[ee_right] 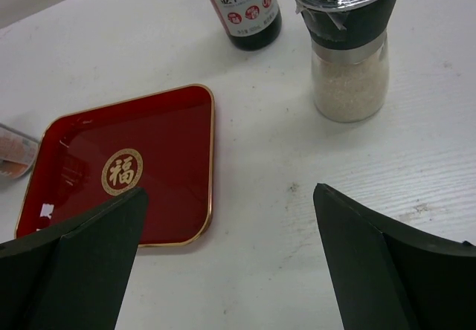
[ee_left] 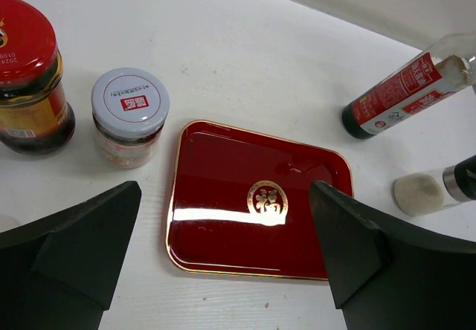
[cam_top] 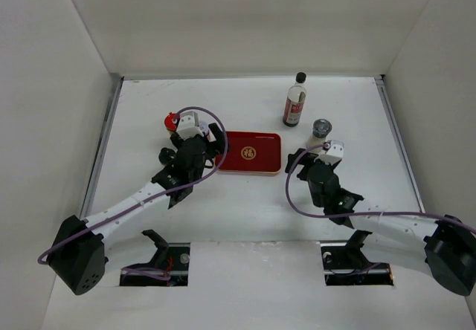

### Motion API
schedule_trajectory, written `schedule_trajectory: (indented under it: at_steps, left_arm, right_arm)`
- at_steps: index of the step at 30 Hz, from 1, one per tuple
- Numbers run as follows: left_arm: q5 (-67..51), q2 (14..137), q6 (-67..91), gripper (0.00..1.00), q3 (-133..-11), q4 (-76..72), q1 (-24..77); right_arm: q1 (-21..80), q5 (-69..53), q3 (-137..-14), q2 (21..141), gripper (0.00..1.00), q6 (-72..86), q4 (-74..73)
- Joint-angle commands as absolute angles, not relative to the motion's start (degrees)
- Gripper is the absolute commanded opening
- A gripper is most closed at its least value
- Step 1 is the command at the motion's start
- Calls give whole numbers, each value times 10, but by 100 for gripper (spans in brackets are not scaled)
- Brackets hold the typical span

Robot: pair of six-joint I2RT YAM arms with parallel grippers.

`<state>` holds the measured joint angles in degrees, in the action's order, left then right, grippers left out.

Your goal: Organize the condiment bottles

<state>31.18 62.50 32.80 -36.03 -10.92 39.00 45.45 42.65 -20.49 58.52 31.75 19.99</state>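
Observation:
A tall clear bottle (cam_top: 295, 101) with a black cap and red label stands at the back; it also shows in the left wrist view (ee_left: 405, 96) and the right wrist view (ee_right: 242, 7). A grey-lidded grinder jar (cam_top: 321, 131) (ee_right: 349, 55) stands just ahead of my right gripper (cam_top: 306, 159) (ee_right: 230, 190), which is open and empty. A red-lidded jar (cam_top: 172, 122) (ee_left: 26, 85) and a white-lidded jar (ee_left: 129, 114) stand left of the tray. My left gripper (cam_top: 212, 140) (ee_left: 224, 189) is open and empty at the tray's left edge. A black-lidded jar stands in front of the red-lidded jar.
The flat red tray (cam_top: 264, 163) with a gold emblem lies between the two grippers, with nothing in it (ee_left: 223, 166) (ee_right: 171, 122). White walls enclose the table on the left, back and right.

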Motion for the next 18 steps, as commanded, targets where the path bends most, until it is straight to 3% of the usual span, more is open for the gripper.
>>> schedule_trajectory:
  at_steps: [1,9,14,15,18]
  left_arm:
    - [309,627,323,100,-376,-131,385]
    - [297,626,315,100,-338,-193,390]
    - [285,615,301,100,-287,-276,383]
    - [282,610,293,100,-283,-281,379]
    - [275,586,283,100,-261,-303,368]
  right_arm:
    - [454,417,-205,581,100,321,238]
    - [458,398,-225,570,97,300,234]
    - [458,374,-296,570,25,269,201]
    - [456,368,-324,574,20,259,183]
    - [427,349,-407,589,17,229,131]
